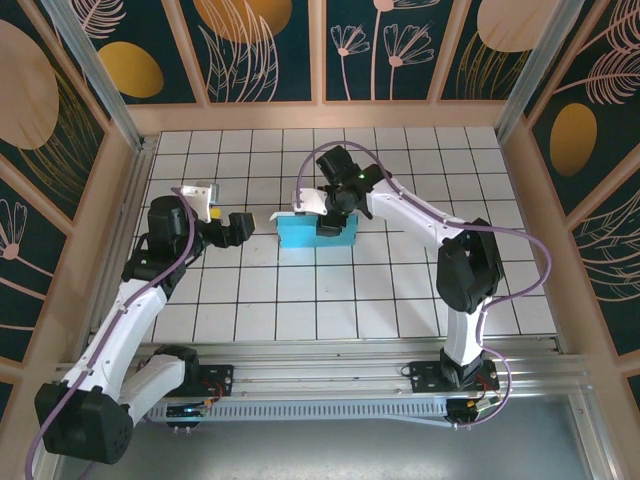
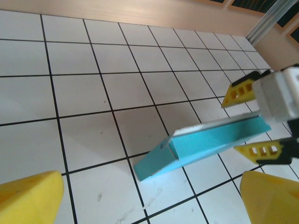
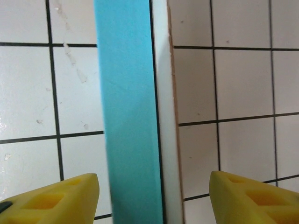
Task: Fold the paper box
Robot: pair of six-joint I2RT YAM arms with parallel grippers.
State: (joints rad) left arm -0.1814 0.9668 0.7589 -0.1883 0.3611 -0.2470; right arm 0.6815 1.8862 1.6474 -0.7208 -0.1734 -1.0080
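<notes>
White tiled table | turquoise thin cardboard paper box lies long-ways left-right, mid-frame | right pincer open, straddling it | left pincer open too, just off its left end

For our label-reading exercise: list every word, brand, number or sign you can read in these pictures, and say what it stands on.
No text can be read anywhere.
The paper box: plain turquoise and white faces, no print.
The tiled table: only black grid lines.
The wall panels: painted leaves and discs, no lettering.
The white wrist housing on the left arm: too small to show any marking.
</notes>
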